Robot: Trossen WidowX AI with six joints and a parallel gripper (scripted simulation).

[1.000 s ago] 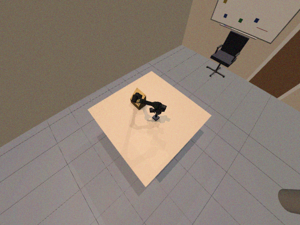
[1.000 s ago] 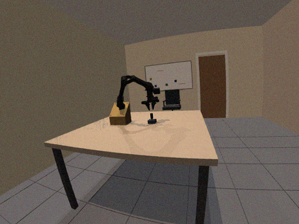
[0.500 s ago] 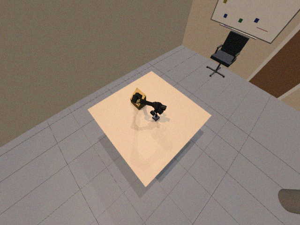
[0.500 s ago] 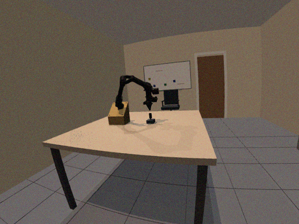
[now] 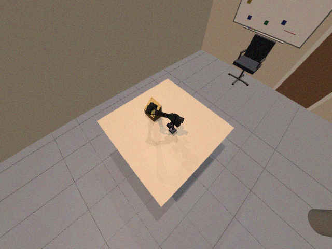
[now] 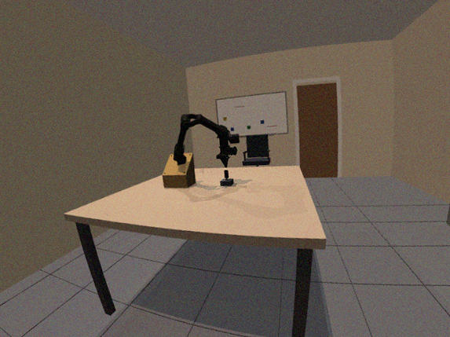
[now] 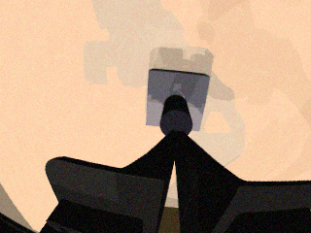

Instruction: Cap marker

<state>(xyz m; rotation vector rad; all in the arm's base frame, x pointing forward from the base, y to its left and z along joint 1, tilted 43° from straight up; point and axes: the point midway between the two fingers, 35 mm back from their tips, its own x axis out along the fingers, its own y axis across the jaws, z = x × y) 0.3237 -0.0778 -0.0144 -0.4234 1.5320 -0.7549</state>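
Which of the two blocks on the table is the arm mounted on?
The tan block at the table's back left carries the arm; the small dark holder block sits apart, below the shut gripper.

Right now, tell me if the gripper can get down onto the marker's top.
Probably yes: the gripper is shut, empty, and hangs just above the marker standing in its block, with nothing showing between them.

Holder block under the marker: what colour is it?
Bluish grey holder block, clearest in the wrist view.
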